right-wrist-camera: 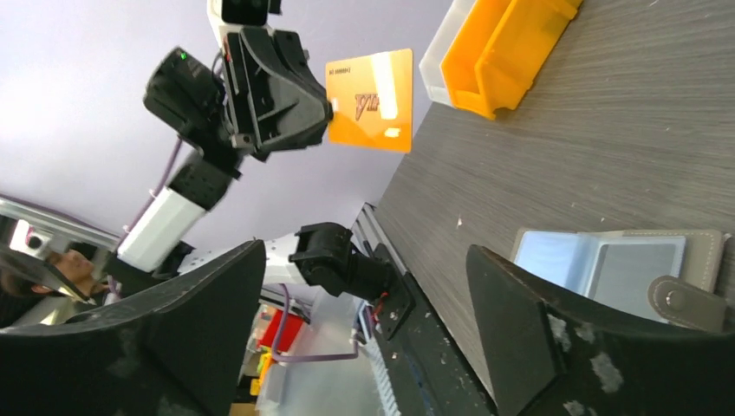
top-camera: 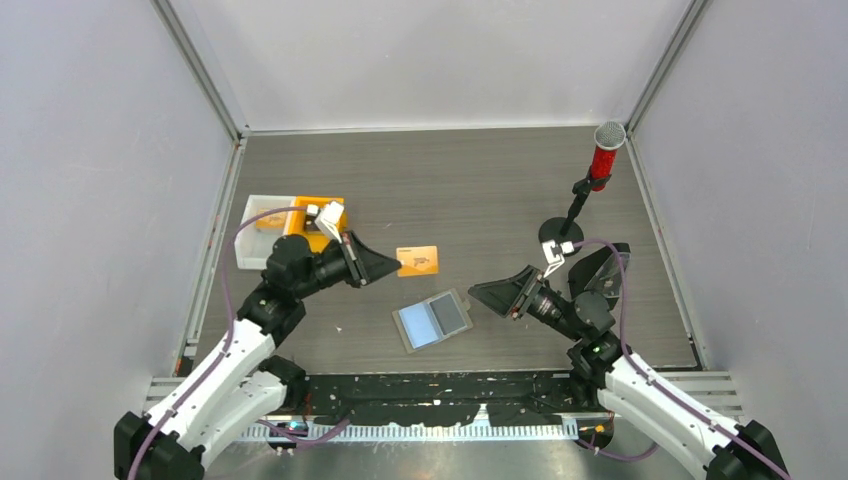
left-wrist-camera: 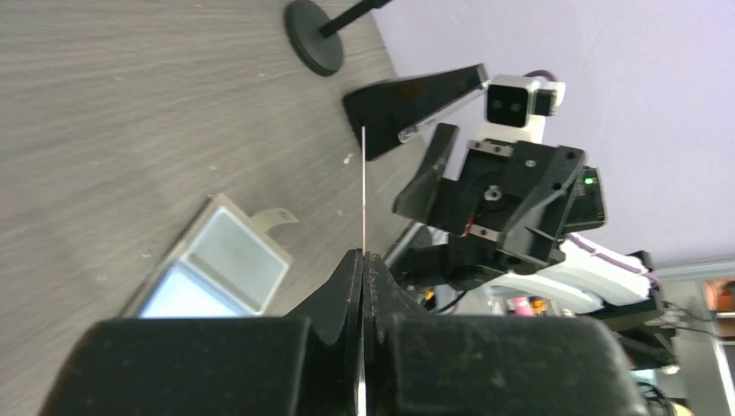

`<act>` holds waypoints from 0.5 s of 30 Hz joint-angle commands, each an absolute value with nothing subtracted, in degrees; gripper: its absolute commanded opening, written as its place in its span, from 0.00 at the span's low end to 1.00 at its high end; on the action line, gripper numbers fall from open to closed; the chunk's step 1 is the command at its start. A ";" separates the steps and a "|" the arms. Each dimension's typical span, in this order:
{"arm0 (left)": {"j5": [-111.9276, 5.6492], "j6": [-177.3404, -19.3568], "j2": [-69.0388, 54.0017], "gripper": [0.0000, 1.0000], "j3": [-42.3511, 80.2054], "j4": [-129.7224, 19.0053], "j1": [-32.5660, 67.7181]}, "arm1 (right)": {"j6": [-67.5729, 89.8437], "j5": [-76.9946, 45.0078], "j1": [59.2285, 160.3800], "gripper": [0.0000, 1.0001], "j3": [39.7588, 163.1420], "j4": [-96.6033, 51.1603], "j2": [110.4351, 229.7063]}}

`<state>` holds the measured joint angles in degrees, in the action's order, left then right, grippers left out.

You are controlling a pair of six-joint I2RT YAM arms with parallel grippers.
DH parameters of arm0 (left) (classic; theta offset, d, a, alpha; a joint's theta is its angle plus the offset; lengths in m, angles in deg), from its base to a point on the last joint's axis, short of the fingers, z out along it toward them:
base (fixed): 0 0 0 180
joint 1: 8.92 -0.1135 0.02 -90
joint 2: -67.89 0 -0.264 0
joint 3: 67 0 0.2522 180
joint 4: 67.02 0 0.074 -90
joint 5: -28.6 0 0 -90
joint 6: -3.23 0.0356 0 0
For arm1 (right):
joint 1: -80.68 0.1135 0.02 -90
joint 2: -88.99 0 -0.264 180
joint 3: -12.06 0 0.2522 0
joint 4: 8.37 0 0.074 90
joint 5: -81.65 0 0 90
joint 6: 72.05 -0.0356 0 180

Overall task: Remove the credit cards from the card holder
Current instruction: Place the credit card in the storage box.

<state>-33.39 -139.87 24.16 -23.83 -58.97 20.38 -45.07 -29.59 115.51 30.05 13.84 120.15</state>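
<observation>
The card holder [top-camera: 433, 319] lies spread open on the table between the arms, and bare light blue lining shows in its left panel. My left gripper [top-camera: 393, 266] is shut on an orange credit card [top-camera: 417, 260], which it holds in the air above and to the left of the holder. In the left wrist view that card [left-wrist-camera: 363, 186] shows edge-on as a thin line rising from the closed jaws. My right gripper [top-camera: 478, 292] stands open and empty just right of the holder [right-wrist-camera: 615, 260], facing the orange card [right-wrist-camera: 371, 100].
Orange and white bins [top-camera: 290, 225] sit at the back left, behind the left arm. A red microphone [top-camera: 607, 150] on a black stand [top-camera: 560, 232] rises at the back right. A black wedge-shaped stand [top-camera: 600, 268] sits beside the right arm.
</observation>
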 commanded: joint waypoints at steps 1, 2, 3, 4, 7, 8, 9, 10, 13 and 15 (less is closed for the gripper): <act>-23.27 -129.08 25.26 0.00 -17.47 -43.32 12.73 | -39.25 -31.06 115.57 1.00 33.98 6.15 116.97; -21.82 -127.46 25.12 0.00 -16.36 -41.08 10.78 | -38.49 -31.17 115.57 0.97 34.32 5.33 116.69; -20.42 -126.00 24.83 0.00 -15.11 -38.90 8.45 | -38.26 -31.48 115.59 0.96 34.37 4.23 116.20; -18.77 -124.31 24.21 0.00 -13.90 -36.99 6.10 | -37.96 -31.61 115.58 0.96 34.37 3.75 115.85; -14.44 -120.31 20.36 0.00 -9.14 -31.40 -0.39 | -38.66 -31.90 115.59 0.95 34.07 2.72 115.79; -13.09 -119.08 18.78 0.00 -7.40 -30.09 -1.95 | -39.09 -32.12 115.58 0.95 34.12 2.61 116.01; -12.13 -118.15 17.33 0.00 -5.54 -28.87 -3.20 | -39.09 -32.80 115.57 0.95 34.28 2.63 116.17; -11.80 -116.81 16.12 0.00 -3.21 -27.60 -4.08 | -38.61 -33.56 115.61 0.95 34.65 2.24 116.64; -11.89 -109.62 11.57 0.00 3.27 -19.56 -7.43 | -36.67 -34.59 115.57 0.95 36.16 0.05 117.48; -10.15 -104.14 8.15 0.00 7.37 -13.31 -11.51 | -35.97 -35.44 115.57 0.95 36.74 -1.28 117.69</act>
<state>-15.45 -116.29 12.34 -0.49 -26.25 -6.16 -38.76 -33.06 115.51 32.80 0.35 117.22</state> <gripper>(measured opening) 0.009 0.955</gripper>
